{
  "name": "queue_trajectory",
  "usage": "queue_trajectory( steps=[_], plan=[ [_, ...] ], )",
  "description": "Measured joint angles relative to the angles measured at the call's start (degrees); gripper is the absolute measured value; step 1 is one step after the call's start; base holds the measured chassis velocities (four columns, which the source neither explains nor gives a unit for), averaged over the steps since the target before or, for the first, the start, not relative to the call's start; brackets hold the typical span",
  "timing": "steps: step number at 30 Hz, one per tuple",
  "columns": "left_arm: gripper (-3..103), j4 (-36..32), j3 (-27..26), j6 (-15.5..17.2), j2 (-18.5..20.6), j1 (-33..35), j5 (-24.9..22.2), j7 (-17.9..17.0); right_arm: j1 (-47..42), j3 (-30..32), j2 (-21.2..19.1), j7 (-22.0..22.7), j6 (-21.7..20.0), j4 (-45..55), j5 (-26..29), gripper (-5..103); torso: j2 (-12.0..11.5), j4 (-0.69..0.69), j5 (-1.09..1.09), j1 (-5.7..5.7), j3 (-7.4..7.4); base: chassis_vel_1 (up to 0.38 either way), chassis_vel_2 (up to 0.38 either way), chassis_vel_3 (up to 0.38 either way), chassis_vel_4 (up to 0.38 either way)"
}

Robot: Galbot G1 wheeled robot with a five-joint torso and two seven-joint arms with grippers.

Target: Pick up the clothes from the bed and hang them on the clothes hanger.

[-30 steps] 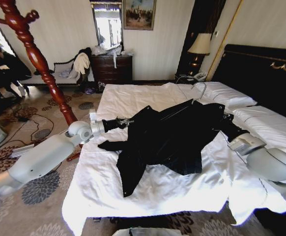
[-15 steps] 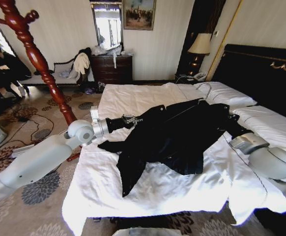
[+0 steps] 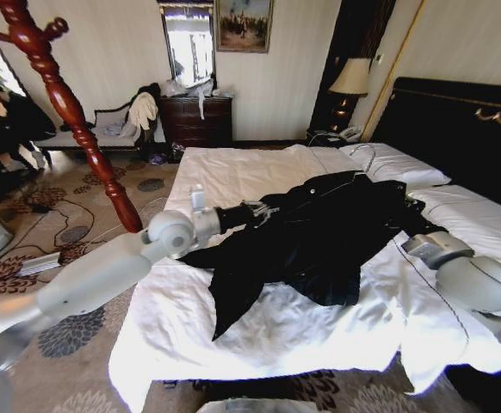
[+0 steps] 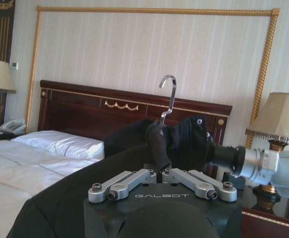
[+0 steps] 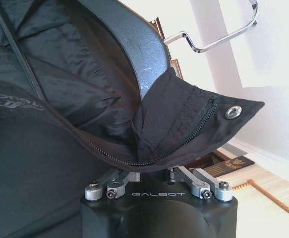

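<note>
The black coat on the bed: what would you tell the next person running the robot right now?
Left gripper: fingers shut on the clothes at their left edge.
Right gripper: fingers shut on the clothes by the collar.
The clothes lie mostly on the bed, with the clothes hanger inside and its hook poking out of the collar.
Done: hanger in, both grips.
Left: lift and hang up.

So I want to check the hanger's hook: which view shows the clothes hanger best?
The right wrist view: the clothes hanger shows its dark shoulder and silver hook up close, inside the clothes. The left wrist view shows the upright hook above the collar; the head view, a thin wire near the pillow.
</note>
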Motion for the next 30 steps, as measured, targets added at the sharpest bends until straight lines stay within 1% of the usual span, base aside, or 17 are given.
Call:
queue_trajectory(
  steps=[1, 3, 5, 6, 7, 8, 10, 12, 15, 17, 18, 21, 26, 28, 30],
  plan=[
    [0, 0.0, 0.0, 0.0, 0.0, 0.0, 0.0, 0.0, 0.0, 0.0, 0.0, 0.0, 0.0, 0.0, 0.0, 20, 0.0, 0.0, 0.0, 0.0, 0.0, 0.0, 0.0, 0.0, 0.0],
    [0, 0.75, 1.64, 0.26, -3.63, -2.83, -0.15, -1.86, -0.03, 0.03, 0.09, 0.0, -0.6, 0.87, 0.75, 20, 0.0, -0.01, 0.0, 0.0, 0.0, 0.0, 0.0, 0.0, 0.0],
    [0, 1.12, 2.64, 0.38, -6.28, -4.78, -0.53, -3.25, -0.08, 0.21, 0.09, -0.01, -1.09, 1.28, 1.05, 20, 0.0, 0.0, 0.0, 0.0, 0.0, 0.0, 0.0, 0.0, 0.0],
    [0, 1.23, 2.87, 0.41, -7.09, -5.29, -0.64, -3.72, -0.1, 0.27, 0.11, -0.01, -1.27, 1.36, 1.12, 20, 0.0, 0.0, 0.01, 0.0, 0.0, 0.0, 0.0, 0.0, 0.0],
    [0, 1.23, 2.87, 0.41, -7.09, -5.29, -0.64, -3.72, -0.1, 0.27, 0.11, -0.01, -1.27, 1.36, 1.12, 20, 0.0, 0.0, 0.01, 0.0, 0.0, 0.0, 0.0, 0.0, 0.0],
    [0, 1.46, 3.41, 0.56, -9.21, -6.39, -1.01, -4.77, -0.15, 0.47, 0.19, -0.01, -1.88, 1.51, 1.38, 20, 0.0, 0.0, 0.0, 0.0, 0.0, 0.0, 0.0, 0.0, 0.0],
    [0, 1.81, 3.91, 0.66, -11.27, -7.63, -1.27, -5.65, -0.2, 0.77, 0.29, -0.01, -2.9, 1.82, 2.02, 20, 0.0, -0.02, 0.02, 0.0, 0.0, 0.0, 0.0, 0.0, 0.0],
    [0, 1.9, 4.02, 0.68, -11.75, -7.93, -1.34, -5.86, -0.2, 0.82, 0.27, -0.01, -3.24, 1.95, 2.31, 20, 0.0, -0.02, 0.01, 0.0, 0.0, 0.0, 0.0, 0.0, 0.0],
    [0, 2.63, 4.66, 0.88, -13.86, -9.34, -1.4, -6.9, -0.14, 0.83, 0.02, -0.03, -4.9, 2.3, 3.5, 20, 0.0, 0.02, 0.0, 0.0, 0.0, 0.0, 0.0, 0.0, 0.0],
    [0, 2.75, 4.83, 0.96, -14.32, -9.57, -1.36, -7.15, -0.13, 0.82, 0.02, -0.03, -5.2, 2.3, 3.74, 20, 0.0, 0.03, -0.01, 0.0, 0.0, 0.0, 0.0, 0.0, 0.0],
    [0, 2.82, 5.4, 1.1, -15.29, -10.03, -1.07, -7.59, -0.13, 0.8, 0.01, -0.02, -5.76, 2.29, 4.39, 20, 0.0, 0.01, 0.0, 0.0, 0.0, 0.0, 0.0, 0.0, 0.0],
    [0, 2.8, 6.46, 1.29, -16.15, -10.62, -0.18, -8.08, -0.13, 0.8, -0.05, 0.15, -6.45, 2.31, 5.34, 20, 0.0, -0.01, 0.01, 0.0, 0.0, 0.0, 0.0, 0.0, 0.0],
    [0, 2.81, 8.27, 1.52, -17.6, -11.53, 0.86, -8.51, 0.14, 0.86, -0.41, 0.34, -7.27, 2.56, 6.31, 20, 0.0, 0.02, 0.0, 0.0, 0.0, 0.0, 0.0, 0.0, 0.0],
    [0, 2.23, 9.46, 1.59, -18.77, -12.08, 0.96, -8.84, 0.28, 1.19, -0.56, 0.71, -8.0, 2.7, 7.13, 20, 0.0, -0.01, 0.0, 0.0, 0.0, 0.0, 0.0, 0.0, 0.0],
    [0, 1.61, 10.42, 1.61, -19.16, -12.34, 1.21, -8.87, 0.44, 1.3, -0.66, 0.88, -8.28, 2.7, 7.51, 20, 0.0, -0.02, 0.01, 0.0, -0.01, 0.0, 0.0, 0.0, 0.0]
  ],
)
